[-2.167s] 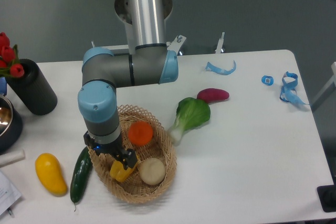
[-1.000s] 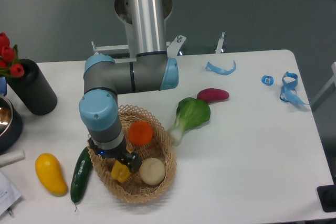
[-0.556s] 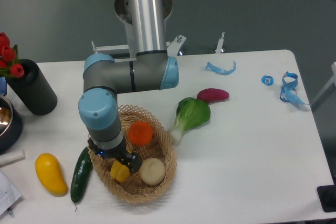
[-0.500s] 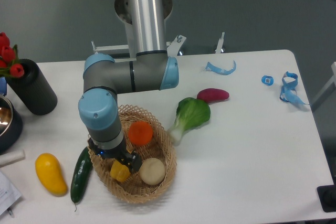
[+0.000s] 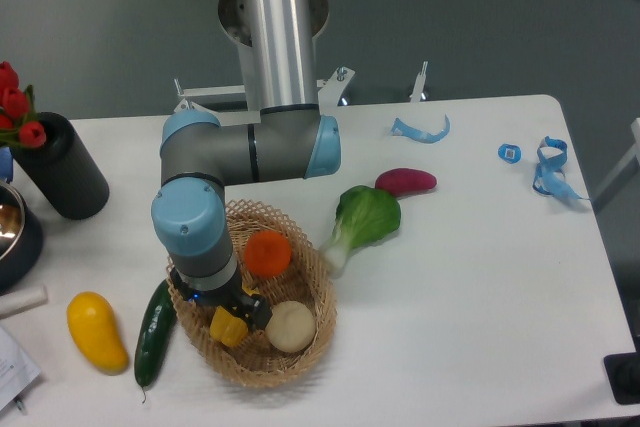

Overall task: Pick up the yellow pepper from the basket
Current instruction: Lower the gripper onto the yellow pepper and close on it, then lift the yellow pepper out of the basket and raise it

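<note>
Tool (image 5: 229,318) open above yellow pepper (image 5: 227,326) inside basket (image 5: 318,291), orange fruit (image 5: 267,253) and pale potato (image 5: 290,326) just beside.

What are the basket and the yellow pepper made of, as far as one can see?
Basket: seemingly woven wicker, matte light tan; crossing strands and an openwork looped rim show. Yellow pepper: probably molded plastic or rubber, a toy; its yellow-orange color is even and its surface smooth. The gripper covers part of it, so the finish stays uncertain.

Woven wicker basket (image 5: 300,352), matt
</note>
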You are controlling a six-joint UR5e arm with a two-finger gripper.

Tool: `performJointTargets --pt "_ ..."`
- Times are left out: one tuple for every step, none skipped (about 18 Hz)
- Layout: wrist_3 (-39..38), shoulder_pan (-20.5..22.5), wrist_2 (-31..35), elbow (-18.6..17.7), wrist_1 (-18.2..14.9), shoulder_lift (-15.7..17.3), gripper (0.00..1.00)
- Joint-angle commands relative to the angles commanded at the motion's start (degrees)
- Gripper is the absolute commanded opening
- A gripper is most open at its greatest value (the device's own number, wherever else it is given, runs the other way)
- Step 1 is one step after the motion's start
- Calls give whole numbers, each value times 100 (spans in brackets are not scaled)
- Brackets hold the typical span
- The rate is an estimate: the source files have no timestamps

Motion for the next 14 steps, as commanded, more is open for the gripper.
performJointTargets --pt "0 0 0 0 0 0 100" --pt "0 0 9 -9 0 0 99" --pt "-9 0 9 -9 -26 9 90" --pt "-9 9 9 -9 -70 9 83" --pt "-9 9 9 -9 -79 17 75" --pt "-9 9 9 -9 -88 26 69" --pt "-9 9 9 -9 -105 26 63" --pt "-9 26 0 -9 -166 35 57" --pt "-9 35 0 -9 -193 53 55" --pt "-9 79 -17 0 -237 96 55" --pt "0 131 -44 0 -255 158 55" --pt "0 167 -61 0 -255 202 55" --pt "9 184 -70 0 -281 220 55" --pt "9 237 -105 17 -316 237 55"
